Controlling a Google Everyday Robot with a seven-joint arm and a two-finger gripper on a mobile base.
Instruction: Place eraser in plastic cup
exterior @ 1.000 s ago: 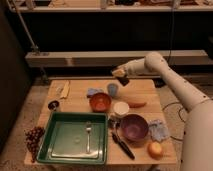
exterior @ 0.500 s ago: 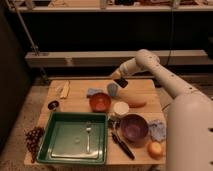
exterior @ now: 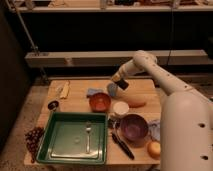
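Observation:
My gripper [exterior: 119, 82] hangs over the back middle of the wooden table [exterior: 75, 97], at the end of the white arm [exterior: 150, 67] that reaches in from the right. It sits just above a grey-blue rounded object [exterior: 112, 90]. A white plastic cup [exterior: 120, 108] stands upright a little in front of the gripper, between the orange bowl [exterior: 100, 102] and the purple bowl [exterior: 133, 127]. I cannot make out the eraser; whether the gripper holds it does not show.
A green tray [exterior: 60, 145] with a fork [exterior: 88, 135] fills the front left. Also on the table are grapes [exterior: 34, 140], a banana [exterior: 64, 89], a small dark cup [exterior: 53, 105], a blue cloth [exterior: 92, 92], a brown oblong item [exterior: 135, 102], a black-handled tool [exterior: 122, 145] and an orange fruit [exterior: 154, 148].
The gripper has come down a little toward the table near the grey-blue object, and the arm has swung closer to the camera. The table's things have not moved.

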